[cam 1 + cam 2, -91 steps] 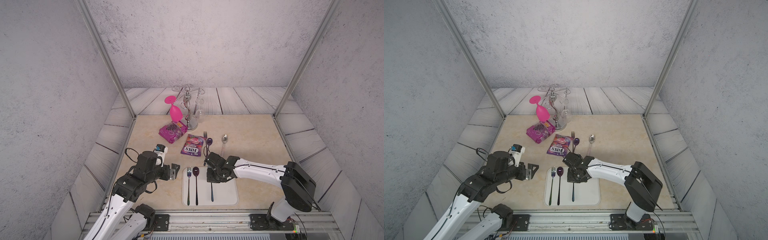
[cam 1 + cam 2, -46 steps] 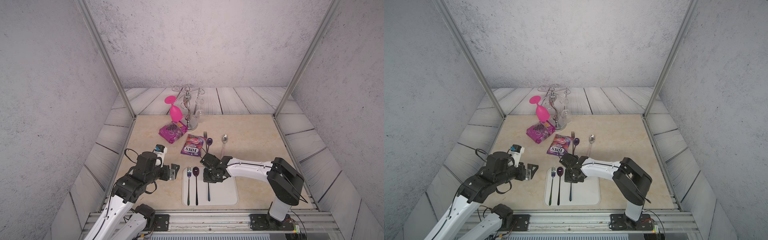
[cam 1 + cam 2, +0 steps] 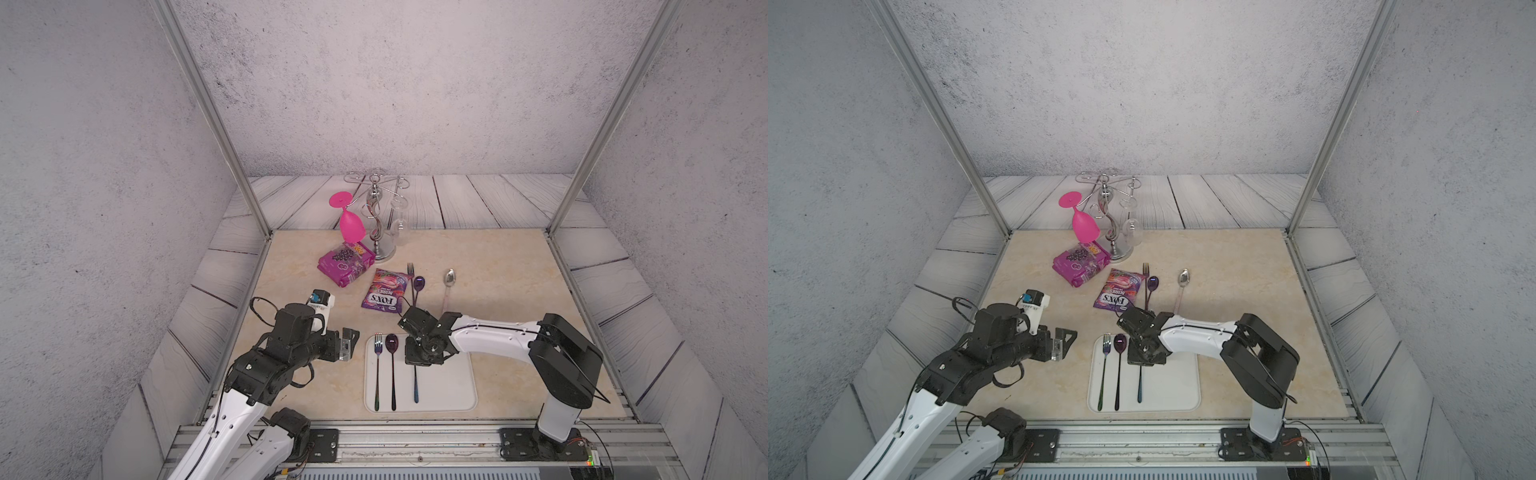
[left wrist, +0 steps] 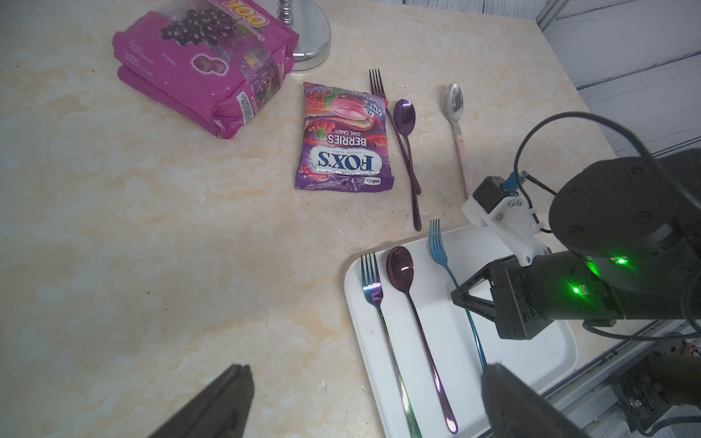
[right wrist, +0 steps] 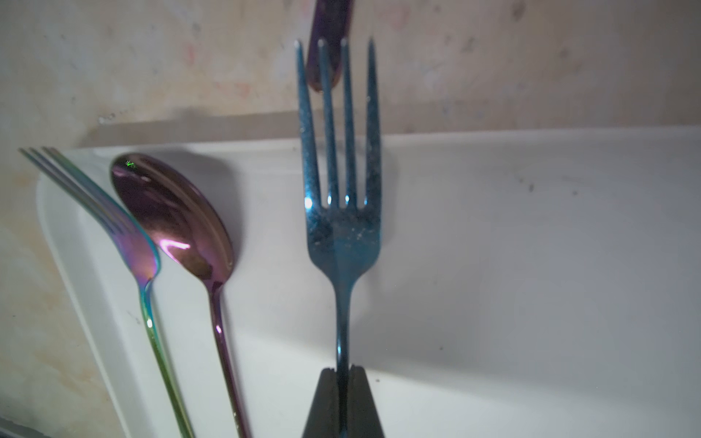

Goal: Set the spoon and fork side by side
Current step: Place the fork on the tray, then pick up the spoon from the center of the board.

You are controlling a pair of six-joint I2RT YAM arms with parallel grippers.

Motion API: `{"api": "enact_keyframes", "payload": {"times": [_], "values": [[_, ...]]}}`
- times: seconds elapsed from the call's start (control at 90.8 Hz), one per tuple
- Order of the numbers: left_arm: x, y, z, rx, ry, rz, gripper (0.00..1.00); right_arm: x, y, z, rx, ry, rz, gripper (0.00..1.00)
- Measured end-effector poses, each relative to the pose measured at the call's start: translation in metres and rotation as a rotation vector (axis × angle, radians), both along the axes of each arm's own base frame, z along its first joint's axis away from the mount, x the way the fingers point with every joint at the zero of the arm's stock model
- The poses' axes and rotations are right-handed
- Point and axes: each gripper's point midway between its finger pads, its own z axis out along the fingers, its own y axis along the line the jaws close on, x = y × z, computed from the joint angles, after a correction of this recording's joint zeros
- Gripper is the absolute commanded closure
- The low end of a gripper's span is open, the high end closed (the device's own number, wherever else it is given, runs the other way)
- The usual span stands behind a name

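A white tray (image 3: 451,392) lies at the table's front. On it a rainbow fork (image 3: 377,374) and a purple spoon (image 3: 392,365) lie side by side along its left part. Just right of the spoon, my right gripper (image 3: 419,358) is shut on the neck of a blue fork (image 5: 341,227); its handle (image 3: 415,384) runs parallel to the spoon, and its tines reach over the tray's far rim. My left gripper (image 3: 348,343) hovers open and empty over the table left of the tray. In the left wrist view the blue fork (image 4: 439,248) shows beside the spoon (image 4: 400,271).
Beyond the tray lie a dark fork (image 3: 411,276), a second purple spoon (image 3: 418,286), a silver spoon with a pink handle (image 3: 448,280), a Fox's candy bag (image 3: 384,291) and a magenta snack pack (image 3: 345,264). A chrome glass rack (image 3: 380,224) with a pink glass (image 3: 351,224) stands at the back.
My right gripper has carried the blue fork leftward over the tray, closer to the purple spoon. The left arm has not moved.
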Motion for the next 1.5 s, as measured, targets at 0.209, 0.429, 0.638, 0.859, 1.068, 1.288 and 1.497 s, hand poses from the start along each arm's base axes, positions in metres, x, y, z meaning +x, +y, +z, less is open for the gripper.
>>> {"api": "enact_keyframes", "payload": {"times": [0.209,0.429,0.638,0.859,1.068,1.288,1.497], "values": [[0.000,0.000,0.000,0.000,0.000,0.000,0.00,-0.001,0.007,-0.003,-0.001,0.005,0.007,1.00],[0.000,0.000,0.000,0.000,-0.001,0.000,0.00,-0.004,0.007,-0.007,-0.009,0.021,-0.004,1.00],[0.000,0.000,0.000,-0.001,-0.001,0.000,0.00,-0.005,0.007,-0.008,-0.010,0.027,-0.007,0.96],[0.000,0.000,0.000,-0.001,0.000,0.000,0.01,-0.006,0.006,-0.009,-0.016,0.034,-0.021,0.78],[0.000,0.000,0.000,-0.001,0.001,0.000,0.00,-0.005,0.006,-0.007,-0.017,0.032,-0.022,0.68],[0.000,0.000,-0.001,-0.001,0.002,0.001,0.00,-0.001,-0.009,0.015,-0.080,-0.016,0.000,0.58],[0.000,0.000,-0.001,0.000,0.003,0.002,0.01,0.043,-0.029,0.081,-0.082,-0.163,-0.003,0.55]]}}
